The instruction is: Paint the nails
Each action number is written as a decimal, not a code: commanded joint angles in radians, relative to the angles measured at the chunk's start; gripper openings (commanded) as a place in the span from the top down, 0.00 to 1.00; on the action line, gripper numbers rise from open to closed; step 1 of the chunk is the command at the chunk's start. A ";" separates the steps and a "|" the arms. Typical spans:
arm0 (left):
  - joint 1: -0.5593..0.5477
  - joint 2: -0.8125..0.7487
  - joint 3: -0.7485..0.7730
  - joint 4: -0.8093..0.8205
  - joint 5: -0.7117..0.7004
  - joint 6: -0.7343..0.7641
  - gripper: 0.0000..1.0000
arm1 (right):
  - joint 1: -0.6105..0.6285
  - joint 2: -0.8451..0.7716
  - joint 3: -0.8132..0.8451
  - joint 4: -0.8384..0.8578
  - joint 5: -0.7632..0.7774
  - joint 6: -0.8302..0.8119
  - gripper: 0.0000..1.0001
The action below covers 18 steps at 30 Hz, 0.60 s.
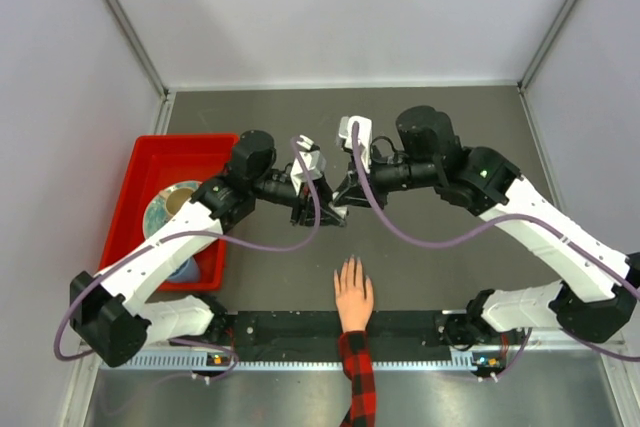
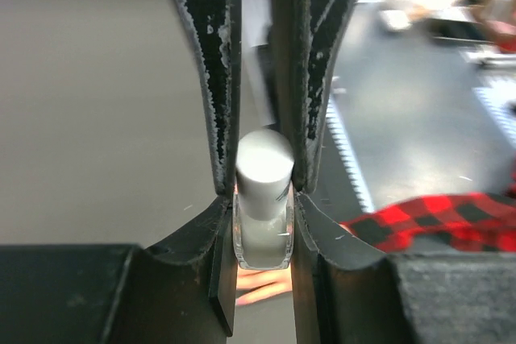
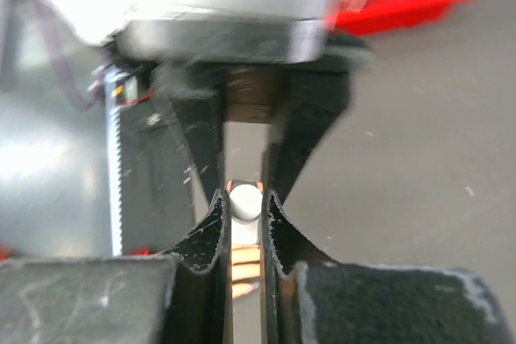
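Since the nails (image 1: 351,265) sit at the tips of a living hand (image 1: 354,297), they are nothing for a claw to take hold of. They look like small, hard, smooth targets ringed by soft skin, and I judge that only a wet brush should touch them, and lightly. The hand lies flat, palm down, on the bench (image 1: 430,137), with its fingers pointing away from the arm bases. Its red-and-black plaid sleeve (image 1: 358,377) runs off the near edge. From above, the nails themselves are small but can be made out one by one.

Farther out than the fingertips and apart from them, both arms meet over the middle of the bench. The left claw (image 2: 262,203) is clenched on the glass body of a small clear bottle (image 2: 262,249), one finger on each of two opposite sides. The right claw (image 3: 244,199) is nearly shut, with the bottle's white cylindrical cap (image 2: 264,163) just beyond its fingertips.

The bottle is probably light, stiff and brittle, with slick glass walls. The hold low on its sides therefore seems the right one, firm enough to resist a twist but not so hard as to crack it. The cap is round and smooth and may slip when turned. A hold square across its middle looks best, since the brush presumably hangs from it. The hand may shift, so any stroke calls for little force.
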 commanded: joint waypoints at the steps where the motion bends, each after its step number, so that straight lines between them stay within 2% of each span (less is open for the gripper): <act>1: 0.003 -0.058 0.026 0.028 -0.399 0.028 1.00 | 0.095 0.005 -0.054 0.118 0.512 0.272 1.00; 2: 0.003 -0.067 0.013 0.039 -0.537 0.011 1.00 | 0.147 -0.016 -0.104 0.147 0.713 0.319 1.00; 3: 0.003 -0.087 0.000 0.082 -0.600 0.000 1.00 | 0.268 -0.024 -0.128 0.162 1.146 0.393 1.00; 4: 0.005 -0.096 -0.010 0.099 -0.645 -0.017 1.00 | 0.302 -0.028 -0.143 0.150 1.267 0.593 1.00; 6: 0.005 -0.119 -0.035 0.123 -0.719 -0.027 1.00 | 0.344 0.008 -0.117 0.067 1.404 0.818 1.00; 10: 0.003 -0.132 -0.060 0.166 -0.713 -0.037 1.00 | 0.384 0.136 0.021 -0.073 1.459 0.914 1.00; 13: 0.005 -0.124 -0.057 0.157 -0.685 -0.032 1.00 | 0.384 0.120 0.007 0.004 1.375 0.846 1.00; 16: 0.005 -0.124 -0.047 0.143 -0.621 -0.017 1.00 | 0.381 0.091 0.012 0.034 1.330 0.766 0.78; 17: 0.003 -0.125 -0.047 0.143 -0.595 -0.015 1.00 | 0.372 0.076 0.003 0.055 1.312 0.740 0.61; 18: 0.005 -0.132 -0.047 0.145 -0.571 -0.011 1.00 | 0.364 0.059 -0.005 0.073 1.249 0.709 0.54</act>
